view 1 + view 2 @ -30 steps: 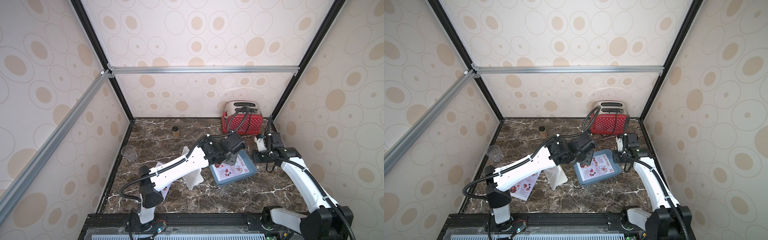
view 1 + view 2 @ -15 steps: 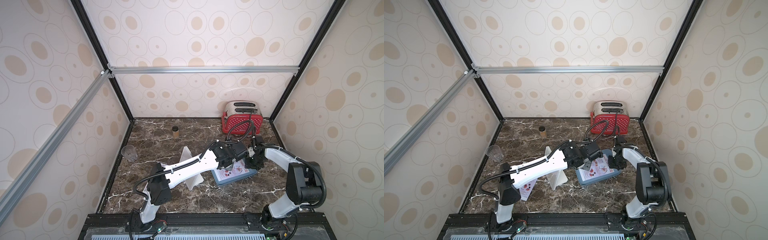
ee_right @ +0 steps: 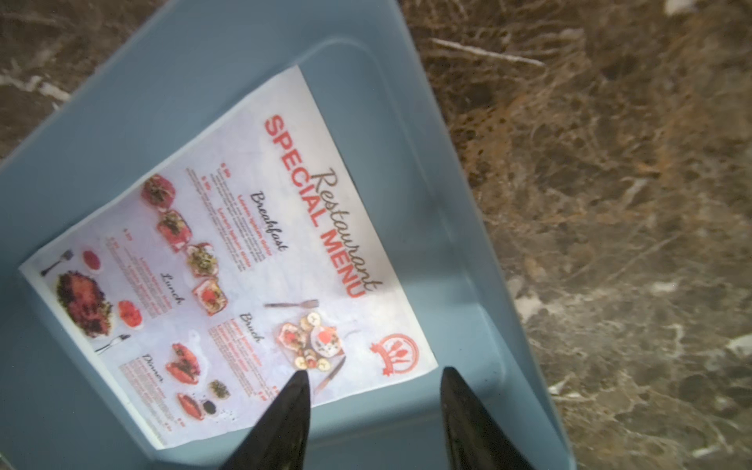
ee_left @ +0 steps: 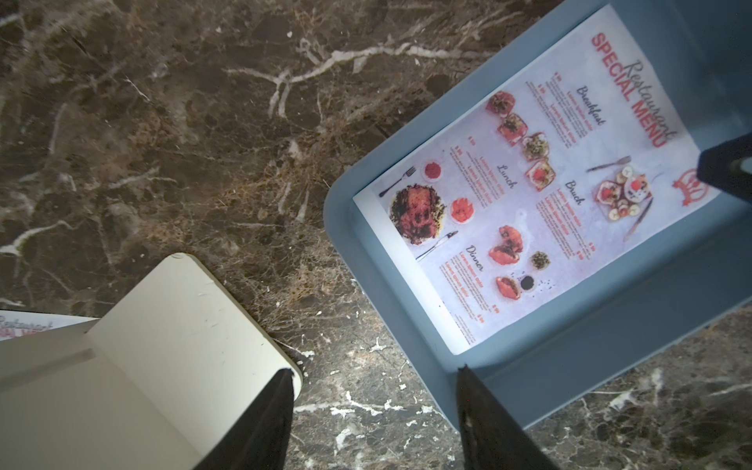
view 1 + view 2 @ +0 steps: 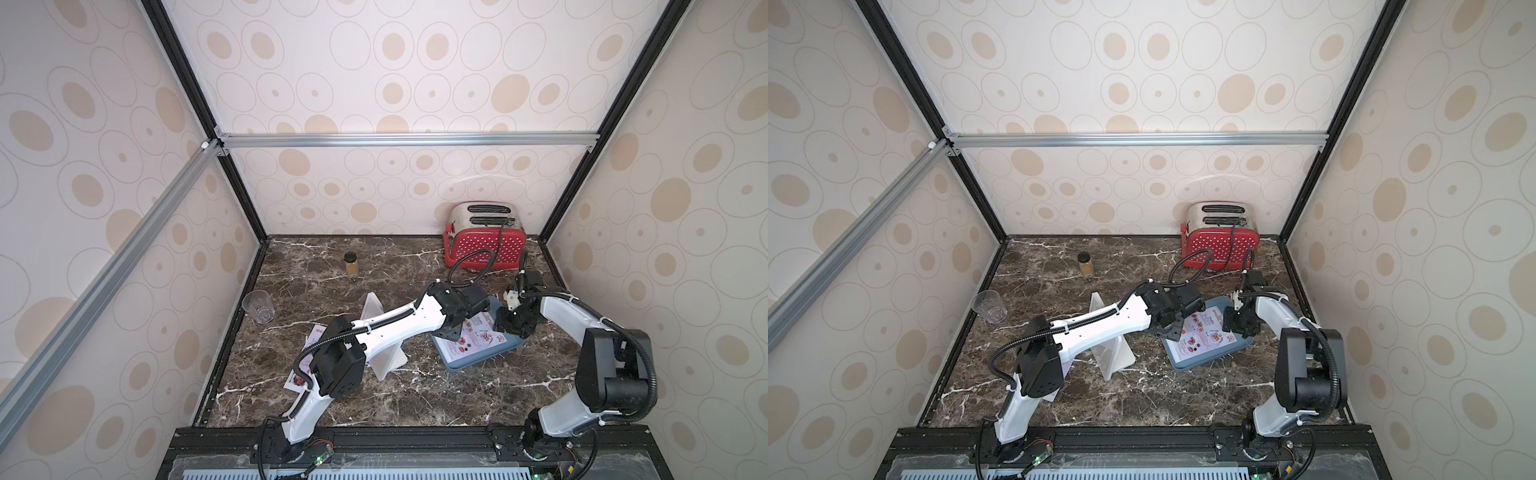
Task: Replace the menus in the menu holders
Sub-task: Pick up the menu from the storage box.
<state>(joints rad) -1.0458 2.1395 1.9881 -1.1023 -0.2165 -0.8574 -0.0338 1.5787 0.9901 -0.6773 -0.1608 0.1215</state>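
One menu (image 5: 482, 334) (image 5: 1200, 332) lies flat in the grey-blue tray (image 5: 478, 365) (image 5: 1204, 360). In the wrist views this menu (image 4: 549, 183) (image 3: 244, 264) shows its red heading. My left gripper (image 5: 451, 332) (image 4: 375, 370) hangs open and empty over the tray's (image 4: 386, 285) near-left corner, beside the whitish menu holder (image 5: 388, 357) (image 4: 162, 325). My right gripper (image 5: 509, 328) (image 3: 375, 370) is open over the menu's logo corner, holding nothing. A second menu (image 5: 318, 332) (image 4: 28, 327) lies on the table, partly hidden by the left arm.
At the back right stands a red toaster (image 5: 484, 245). A small spice jar (image 5: 351, 266) is at the back middle and a clear cup (image 5: 258, 305) by the left wall. The enclosure walls close in on three sides.
The right arm has come down lower over the tray. The left gripper has shifted toward the tray's near-left corner. Both grippers have opened wider.
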